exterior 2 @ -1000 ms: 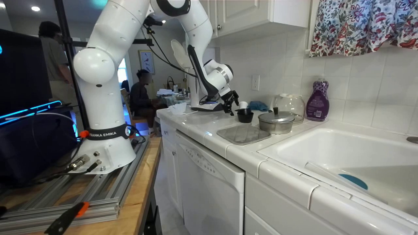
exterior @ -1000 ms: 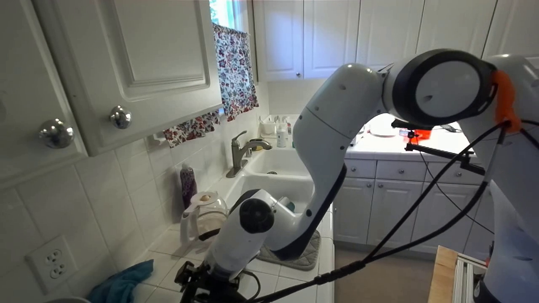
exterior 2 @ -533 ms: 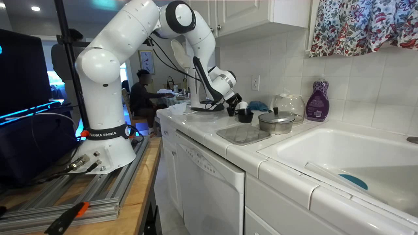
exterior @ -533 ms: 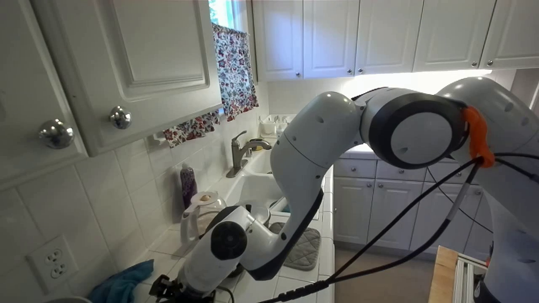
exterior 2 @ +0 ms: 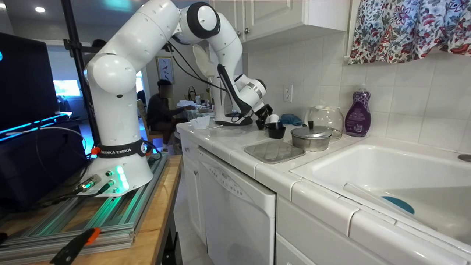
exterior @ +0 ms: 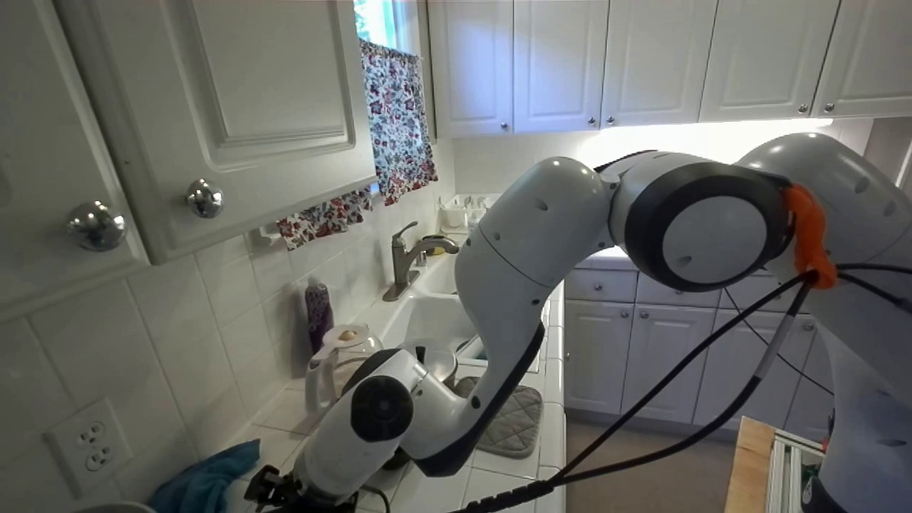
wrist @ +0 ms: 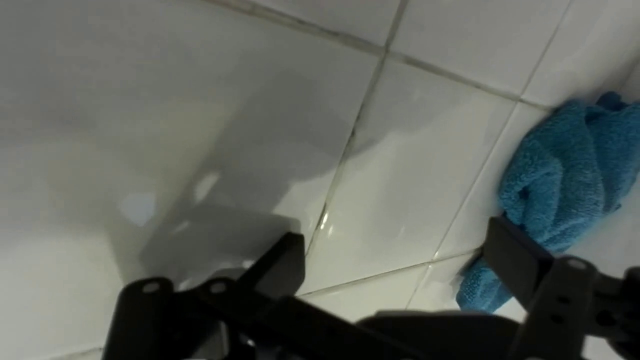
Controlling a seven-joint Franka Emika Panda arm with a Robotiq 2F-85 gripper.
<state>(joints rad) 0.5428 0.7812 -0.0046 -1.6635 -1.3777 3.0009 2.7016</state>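
My gripper [wrist: 397, 242] is open in the wrist view, its two dark fingers wide apart with white tile and an end of a blue cloth between them. The crumpled blue cloth [wrist: 565, 175] lies on the counter, partly behind the right-hand finger; I cannot tell if they touch. The cloth also shows in both exterior views [exterior: 206, 479] [exterior 2: 290, 119]. In an exterior view the gripper [exterior 2: 262, 123] is low over the counter beside a black cup-like container [exterior 2: 276, 131] and a small white object [exterior 2: 273, 118]. In an exterior view the gripper is cut off by the bottom edge.
A lidded metal pot [exterior 2: 311, 140], a grey quilted pad [exterior 2: 274, 151], a glass carafe [exterior: 353, 367] and a purple bottle [exterior 2: 358, 114] stand along the counter. A white sink [exterior 2: 404, 176] with a faucet [exterior: 413, 260] lies beyond. An upper cabinet [exterior: 228, 142] overhangs the counter.
The arm came down and shifted toward the wall and cloth in the first half second, then nearly stopped. Green light now shows on the robot's base. A person behind moved.
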